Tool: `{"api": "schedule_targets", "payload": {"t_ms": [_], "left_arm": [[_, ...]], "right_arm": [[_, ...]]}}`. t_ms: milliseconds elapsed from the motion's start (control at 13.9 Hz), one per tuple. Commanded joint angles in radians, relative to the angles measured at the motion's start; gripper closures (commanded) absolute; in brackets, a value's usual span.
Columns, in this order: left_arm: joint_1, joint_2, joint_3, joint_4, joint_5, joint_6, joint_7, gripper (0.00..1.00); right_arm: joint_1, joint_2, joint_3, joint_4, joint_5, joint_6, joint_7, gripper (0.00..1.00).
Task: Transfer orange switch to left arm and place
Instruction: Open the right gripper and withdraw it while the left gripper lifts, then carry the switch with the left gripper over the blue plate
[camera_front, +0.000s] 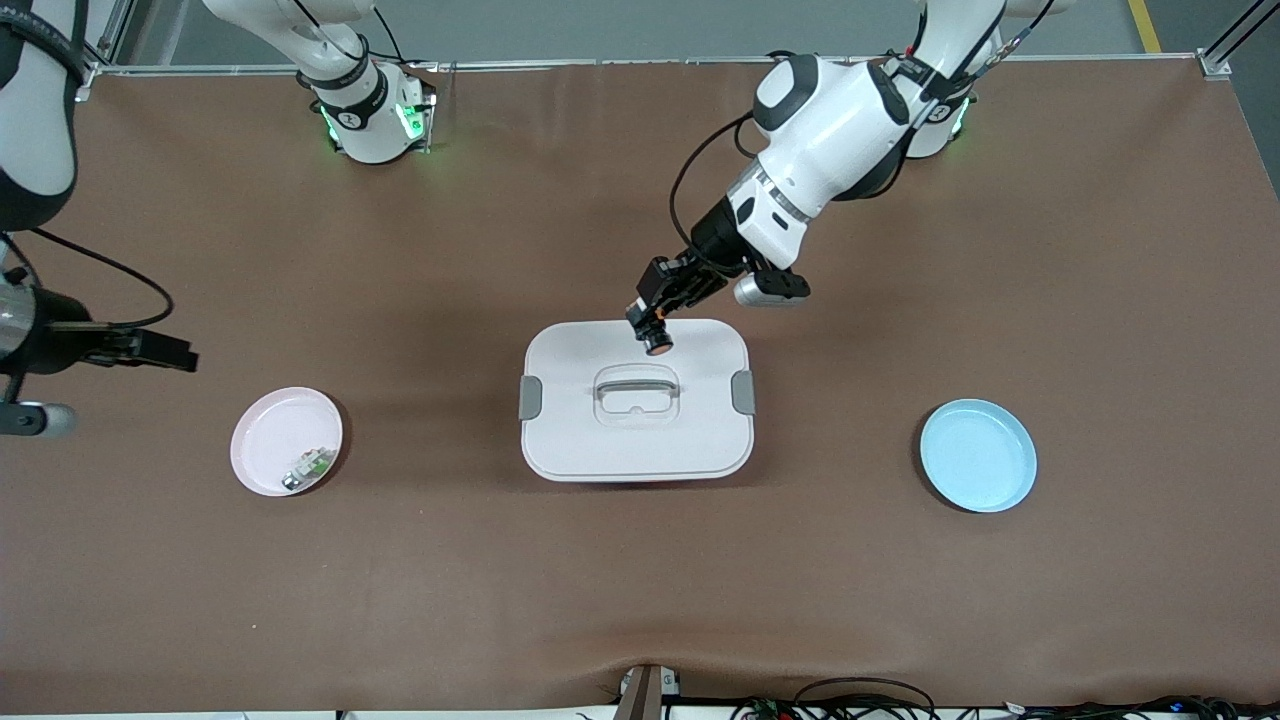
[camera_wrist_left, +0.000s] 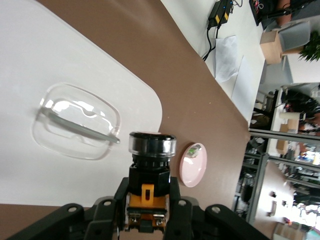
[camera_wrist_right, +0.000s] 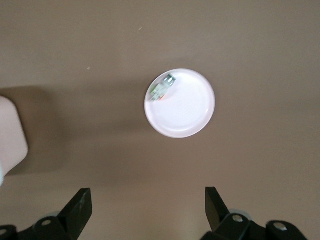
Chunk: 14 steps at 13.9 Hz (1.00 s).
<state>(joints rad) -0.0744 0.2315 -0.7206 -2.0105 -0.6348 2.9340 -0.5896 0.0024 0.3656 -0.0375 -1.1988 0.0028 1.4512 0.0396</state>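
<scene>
The orange switch (camera_front: 657, 343) is carried in the left gripper's (camera_front: 650, 326) closed jaws over the box (camera_front: 560, 440). The right gripper (camera_front: 165, 350), jaws open, is moving away; placing the switch comes next.

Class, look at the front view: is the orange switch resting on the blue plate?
No. The left gripper holds the orange switch in the air over the box, while the blue plate has nothing on it.

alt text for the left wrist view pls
The left gripper is shut on the orange switch, holding it over the white box near the recessed lid handle. A pink plate lies on the brown table.
</scene>
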Motion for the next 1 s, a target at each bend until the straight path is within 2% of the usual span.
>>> {"api": "schedule_targets", "payload": {"t_ms": [0, 215, 359, 502, 646, 933], "left_arm": [[0.106, -0.086, 0.001, -0.007, 0.163, -0.23, -0.018, 0.85], [0.221, -0.098, 0.001, 0.119, 0.326, -0.574, -0.042, 0.85], [0.278, -0.097, 0.001, 0.192, 0.374, -0.717, -0.045, 0.85], [0.324, -0.101, 0.003, 0.228, 0.377, -0.792, -0.071, 0.85], [0.384, -0.109, 0.001, 0.262, 0.432, -0.843, -0.107, 0.85], [0.502, -0.116, 0.001, 0.311, 0.472, -0.943, -0.16, 0.85]], "right_arm": [[-0.021, -0.017, 0.018, -0.01, -0.049, 0.031, -0.02, 0.0], [-0.053, -0.022, 0.019, -0.011, -0.046, 0.041, -0.043, 0.0], [-0.055, -0.023, 0.016, -0.011, -0.05, 0.037, -0.03, 0.0], [-0.059, -0.051, 0.007, -0.011, -0.049, 0.012, -0.033, 0.0], [-0.062, -0.071, 0.004, -0.01, -0.047, 0.003, -0.04, 0.0], [-0.081, -0.095, 0.022, -0.011, -0.026, -0.002, -0.038, 0.0]]}}
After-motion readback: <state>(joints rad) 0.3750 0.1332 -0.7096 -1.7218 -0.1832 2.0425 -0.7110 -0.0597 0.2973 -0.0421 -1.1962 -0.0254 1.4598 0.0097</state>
